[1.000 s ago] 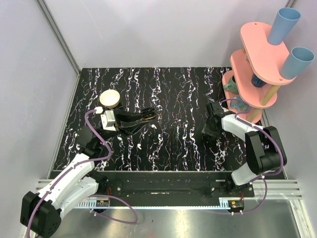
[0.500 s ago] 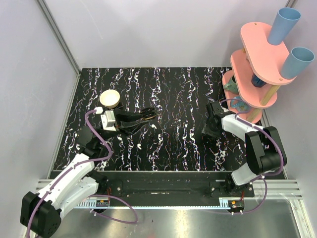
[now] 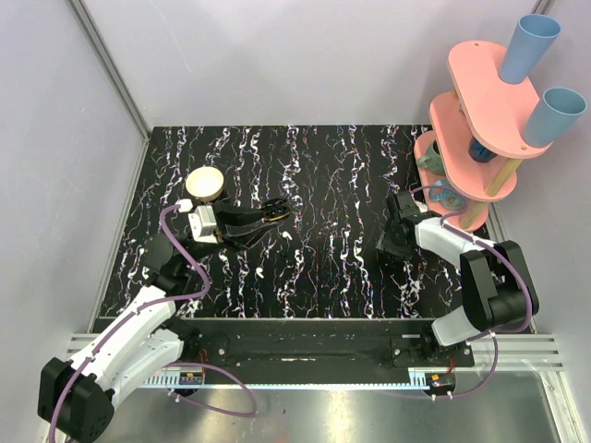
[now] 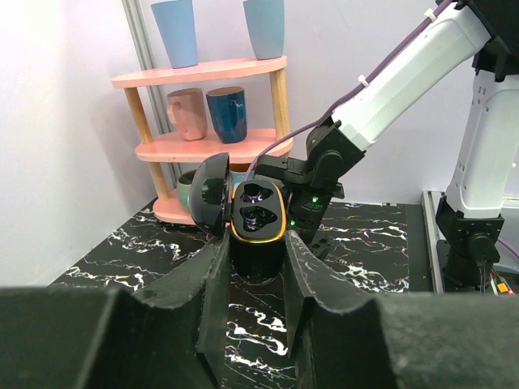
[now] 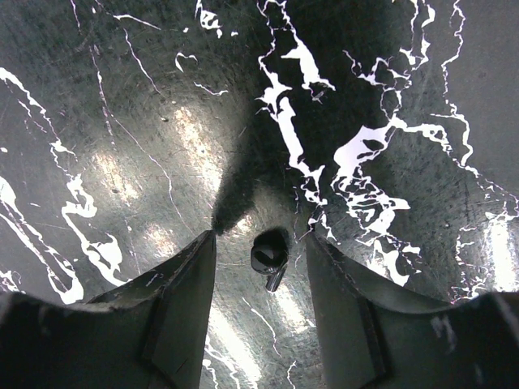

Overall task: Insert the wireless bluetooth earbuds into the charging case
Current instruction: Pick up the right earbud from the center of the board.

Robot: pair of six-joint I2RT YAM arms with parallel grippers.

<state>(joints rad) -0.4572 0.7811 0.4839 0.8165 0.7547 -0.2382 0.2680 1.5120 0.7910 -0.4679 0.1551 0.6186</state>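
The charging case [image 4: 258,219] I see is black with a gold rim. Its lid is swung open to the left and two hollows show inside. My left gripper [image 4: 258,245] is shut on its base and holds it well above the table; from above, the case [image 3: 274,210] sits left of centre. One earbud [image 5: 269,258], small, black and glossy, lies on the table. My right gripper [image 5: 260,236] stands open astride it, with a gap on each side. In the top view the right gripper [image 3: 392,245] points down at mid right and hides the earbud.
A pink tiered rack [image 3: 489,111] with blue cups and mugs stands at the back right, close to the right arm. A cream round puck [image 3: 204,183] lies behind the left wrist. Two small white pieces [image 3: 288,236] [image 3: 261,273] lie on the black marbled table [image 3: 332,166].
The left gripper has kept the black case in the same place. The right gripper has stayed over the earbud, its jaws a touch wider.
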